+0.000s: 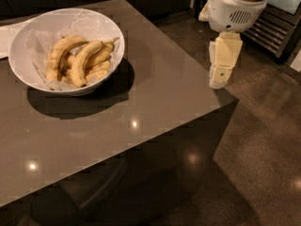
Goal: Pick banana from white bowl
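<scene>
The white bowl [111, 31] stands on the dark table [155, 93] at the far left, lined with crinkled white paper. Several bananas lie in it. The banana [84, 60], long and gently curved, lies in the middle of the pile. A tightly arched banana [59, 53] lies to its left and shorter ones [99, 69] to its right. My gripper [218, 79] hangs pointing down at the table's right edge near the corner, far to the right of the bowl and holding nothing.
A white sheet [5, 36] lies on the table behind the bowl at the left edge. The table's front right corner [233, 100] is just below the gripper. A dark grille [277, 27] stands at the back right. Glossy floor [263, 145] lies to the right.
</scene>
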Tool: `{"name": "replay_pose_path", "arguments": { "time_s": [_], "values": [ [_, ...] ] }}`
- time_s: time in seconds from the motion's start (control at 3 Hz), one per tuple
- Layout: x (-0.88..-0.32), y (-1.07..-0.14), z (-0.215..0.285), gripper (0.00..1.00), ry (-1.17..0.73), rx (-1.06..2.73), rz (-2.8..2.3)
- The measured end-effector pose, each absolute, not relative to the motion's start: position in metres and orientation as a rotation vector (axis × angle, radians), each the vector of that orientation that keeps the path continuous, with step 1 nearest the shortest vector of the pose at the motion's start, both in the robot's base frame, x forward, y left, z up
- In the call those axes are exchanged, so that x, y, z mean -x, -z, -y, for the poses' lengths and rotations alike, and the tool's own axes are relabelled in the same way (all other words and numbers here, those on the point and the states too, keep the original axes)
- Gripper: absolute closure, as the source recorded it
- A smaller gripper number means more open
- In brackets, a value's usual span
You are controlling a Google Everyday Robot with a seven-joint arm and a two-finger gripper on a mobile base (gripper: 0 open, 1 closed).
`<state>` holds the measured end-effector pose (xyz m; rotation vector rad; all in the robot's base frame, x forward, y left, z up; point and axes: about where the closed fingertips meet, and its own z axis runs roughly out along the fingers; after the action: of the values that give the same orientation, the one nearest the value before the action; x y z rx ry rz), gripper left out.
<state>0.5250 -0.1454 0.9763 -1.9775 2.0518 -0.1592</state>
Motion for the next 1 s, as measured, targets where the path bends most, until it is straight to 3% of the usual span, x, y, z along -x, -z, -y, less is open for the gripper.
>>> {"name": "replay_pose_path", "arguments": {
  "time_s": [1.0],
  "values": [
    [-0.5627,-0.9782,0.1152,0.0,0.203,2.033,-1.975]
  ]
}}
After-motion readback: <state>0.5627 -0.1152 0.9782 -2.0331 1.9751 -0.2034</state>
